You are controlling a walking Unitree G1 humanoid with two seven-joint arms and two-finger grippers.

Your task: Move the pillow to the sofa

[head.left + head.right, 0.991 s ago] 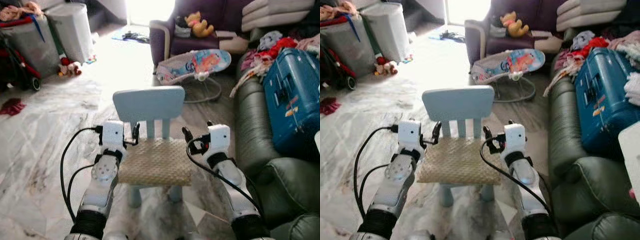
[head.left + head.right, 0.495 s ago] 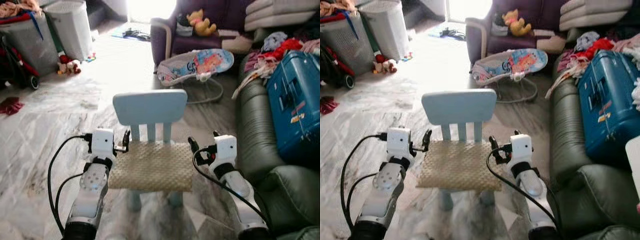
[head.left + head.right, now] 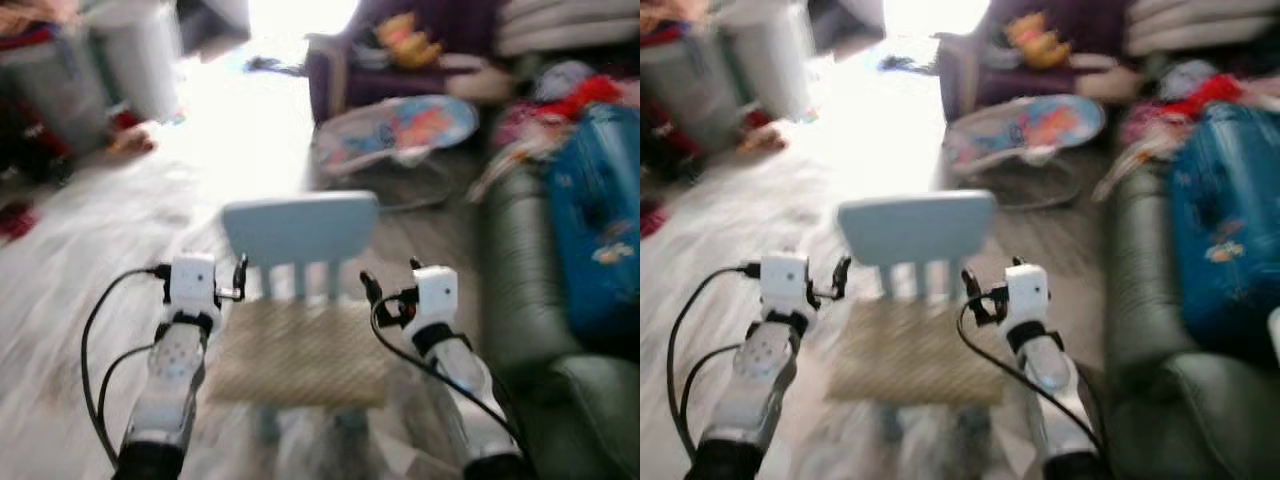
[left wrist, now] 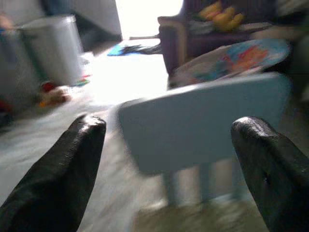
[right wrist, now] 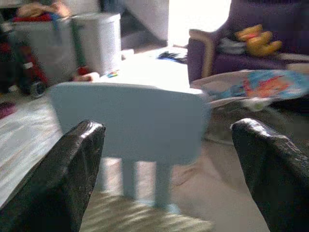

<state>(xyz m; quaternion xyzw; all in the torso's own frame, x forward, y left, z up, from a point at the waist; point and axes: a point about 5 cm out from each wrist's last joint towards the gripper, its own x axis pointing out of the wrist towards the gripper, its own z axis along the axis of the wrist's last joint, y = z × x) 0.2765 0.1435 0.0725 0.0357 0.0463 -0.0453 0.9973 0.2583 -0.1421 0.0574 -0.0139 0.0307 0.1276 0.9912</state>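
- Left eye view was blurred: a beige, knobbly-textured pillow [image 3: 300, 350] lay flat on the seat of a small pale blue chair [image 3: 300, 228] with a rounded slab back and slatted uprights.
- The left gripper [image 3: 240, 277] stood just beside the pillow's left edge, near the chair back, and the right gripper [image 3: 391, 280] just beside its right edge; neither touched the pillow.
- Both wrist views showed each gripper's thick black fingers [image 4: 55, 181] spread wide with nothing between them, the chair back [image 5: 130, 121] ahead.
- Right of the chair ran the rounded arm of a dark green, leather-like sofa [image 3: 520, 280], close to the right arm; its seat carried a blue hard-shelled case [image 3: 600, 220] and heaped clothes [image 3: 570, 95].
- Left of the chair the pale marbled floor [image 3: 90, 250] lay open up to grey bins [image 3: 130, 60].
- Beyond the chair sat a baby bouncer [image 3: 400, 130] with a printed fabric, then a purple armchair [image 3: 400, 60] holding a yellow soft toy [image 3: 410, 40].
- No writing could be read through the blur.
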